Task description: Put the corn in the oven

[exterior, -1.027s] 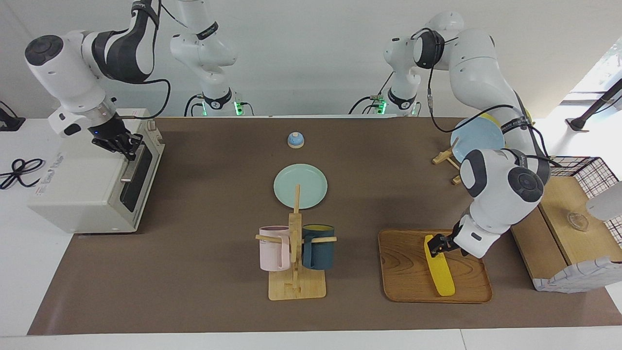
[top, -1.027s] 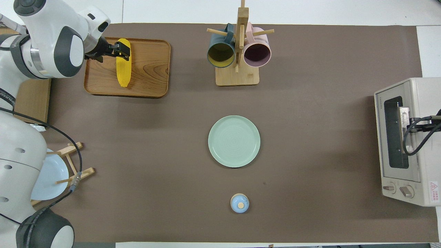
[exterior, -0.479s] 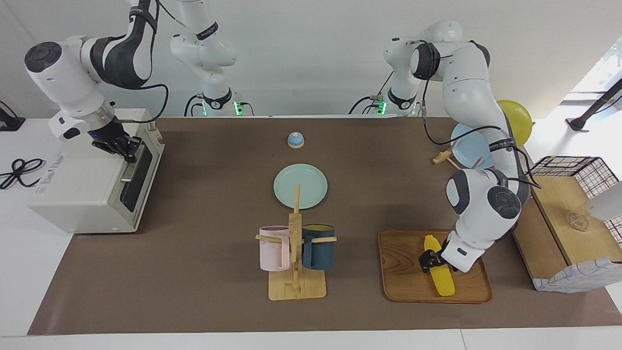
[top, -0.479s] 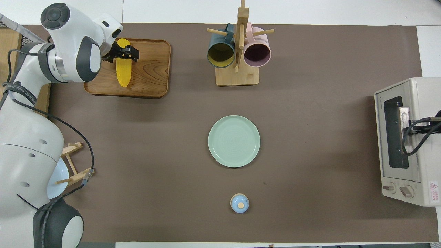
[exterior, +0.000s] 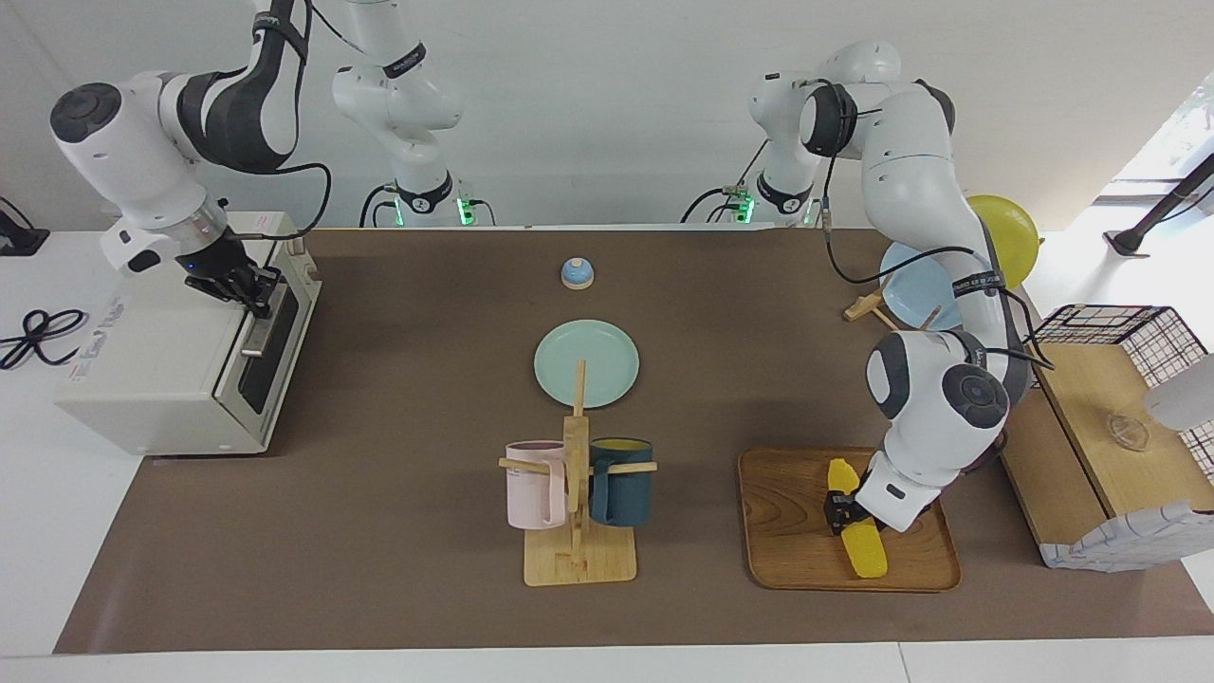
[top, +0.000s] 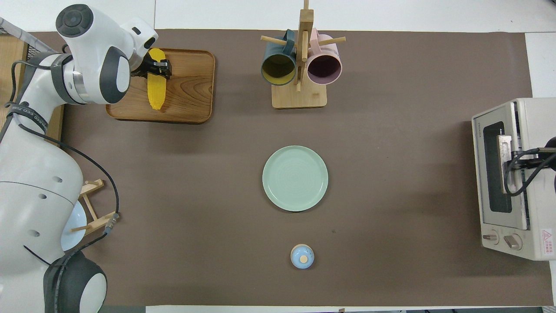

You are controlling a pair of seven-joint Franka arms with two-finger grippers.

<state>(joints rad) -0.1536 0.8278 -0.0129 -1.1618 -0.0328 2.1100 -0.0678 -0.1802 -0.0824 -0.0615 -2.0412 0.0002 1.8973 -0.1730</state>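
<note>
The yellow corn (exterior: 865,548) (top: 156,93) lies on a wooden tray (exterior: 787,531) (top: 191,91) at the left arm's end of the table. My left gripper (exterior: 839,506) (top: 159,69) is down on the cob's upper half, closing on it, with the cob still resting on the tray. The cream-white oven (exterior: 161,379) (top: 536,113) stands at the right arm's end. My right gripper (exterior: 254,292) (top: 516,158) is shut on the oven's silver handle (exterior: 258,332) (top: 504,145). The dark glass door is tilted slightly out at its top.
A green plate (exterior: 586,363) (top: 295,178) lies mid-table. A wooden mug rack (exterior: 579,560) (top: 299,98) holds a pink and a dark blue mug. A small blue bell (exterior: 577,273) sits nearer the robots. A plate rack with a blue plate (exterior: 915,294) and a wooden box (exterior: 1100,446) stand beside the tray.
My left gripper slid along the corn toward its middle, came down and is closing on it. The right gripper pulled the oven handle, so the door's top has come a little away from the body.
</note>
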